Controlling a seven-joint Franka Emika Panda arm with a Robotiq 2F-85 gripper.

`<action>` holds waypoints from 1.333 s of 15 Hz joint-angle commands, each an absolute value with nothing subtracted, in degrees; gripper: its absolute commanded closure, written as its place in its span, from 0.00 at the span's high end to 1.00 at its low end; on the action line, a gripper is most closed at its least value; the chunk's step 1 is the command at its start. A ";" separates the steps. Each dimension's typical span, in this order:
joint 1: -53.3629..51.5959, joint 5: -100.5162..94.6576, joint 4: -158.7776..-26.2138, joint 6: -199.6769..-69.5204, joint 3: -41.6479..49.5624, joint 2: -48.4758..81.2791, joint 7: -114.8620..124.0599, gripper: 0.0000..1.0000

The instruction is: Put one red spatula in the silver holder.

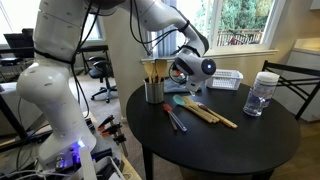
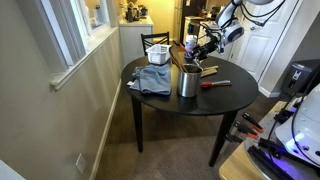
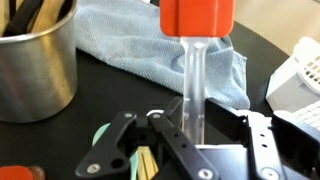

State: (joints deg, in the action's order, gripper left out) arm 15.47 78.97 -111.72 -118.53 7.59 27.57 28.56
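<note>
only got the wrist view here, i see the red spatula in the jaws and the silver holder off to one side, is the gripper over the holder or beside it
Observer: Beside it. In an exterior view the gripper hangs above the table, to one side of the silver holder.
Operator: anything else on the table i can't see
Observer: A clear jar with a white lid stands beyond the white basket, not touching it.

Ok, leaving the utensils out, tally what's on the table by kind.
Silver holder: 1
White basket: 1
Clear jar: 1
Blue cloth: 1
Total: 4
</note>
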 commanded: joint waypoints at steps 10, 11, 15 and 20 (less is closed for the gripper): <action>14.54 89.44 -109.54 -101.68 7.85 26.89 27.27 0.07; 14.06 89.21 -109.40 -100.96 7.70 26.82 27.41 0.07; 11.45 87.60 -109.72 -99.13 6.95 25.47 26.35 0.07; 6.95 87.70 -113.19 -103.26 6.63 21.25 26.18 0.07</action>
